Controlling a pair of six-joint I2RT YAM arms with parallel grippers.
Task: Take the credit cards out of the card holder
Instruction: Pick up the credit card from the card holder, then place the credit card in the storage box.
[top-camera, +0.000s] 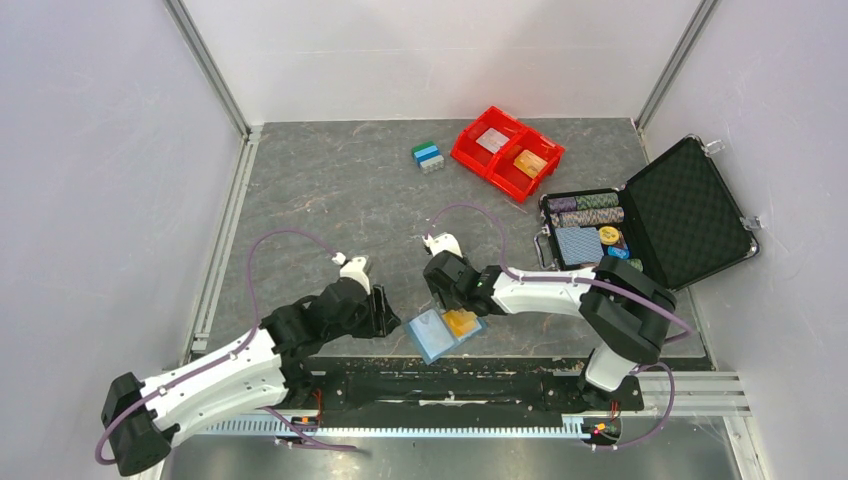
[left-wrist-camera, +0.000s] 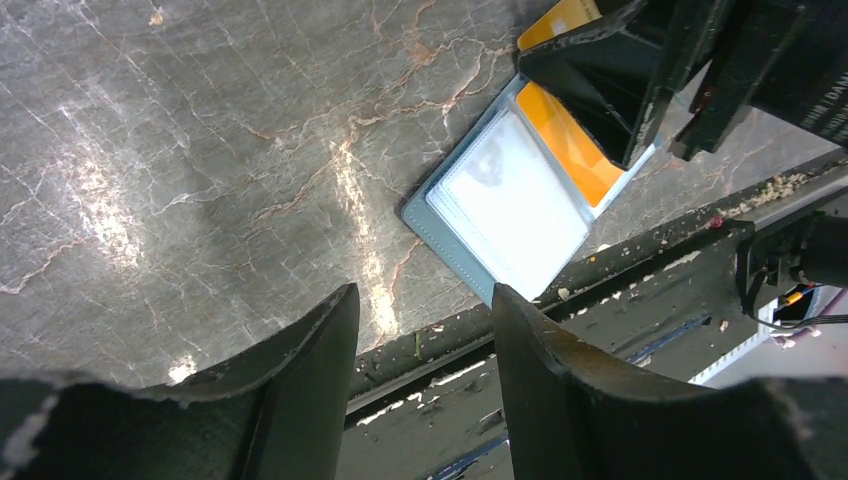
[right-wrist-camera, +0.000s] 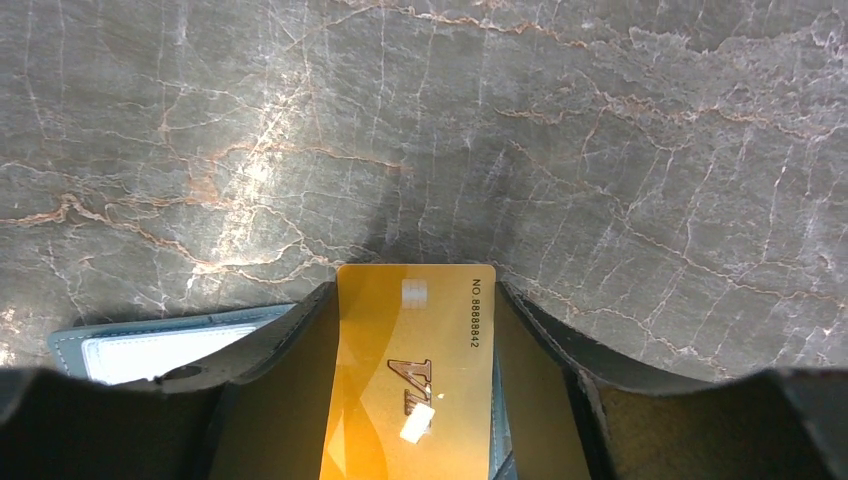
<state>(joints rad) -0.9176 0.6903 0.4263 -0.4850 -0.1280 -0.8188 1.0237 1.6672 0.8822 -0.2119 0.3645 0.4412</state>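
1. Card holder (left-wrist-camera: 430, 221): a light-blue, see-through bifold. It lies spread flat on the table (top-camera: 330, 200), close to the near edge and between the two grippers.
2. Whitish-grey card (left-wrist-camera: 505, 210): seated fully in the holder's left panel, under the clear plastic.
3. Orange card (right-wrist-camera: 415, 370): at the right panel, with its far end projecting past the holder's edge onto bare table. Printed digits and a dark mark show on its face.
4. Right gripper (right-wrist-camera: 415, 292): lowered over the right panel, with one finger against each long edge of the orange card. It appears to pinch the card across its width, though the contact line is shadowed in the wrist view.
5. Left gripper (left-wrist-camera: 422, 300): just left of the holder and apart from it. The jaws are parted at a middling width with nothing between them. Only the table and the black base rail (top-camera: 430, 380) show through the gap.
6. Red bin (top-camera: 460, 152): two compartments, on the far side of the table, well apart from the holder. One compartment holds a pale item, the other an orange one.
7. Small blue-and-green block (top-camera: 428, 156): just left of the bin.
8. Black case (top-camera: 690, 210): open at the right, with its foam-lined lid raised. The tray holds rows of poker chips (top-camera: 590, 208) and a blue patterned deck (top-camera: 578, 245).
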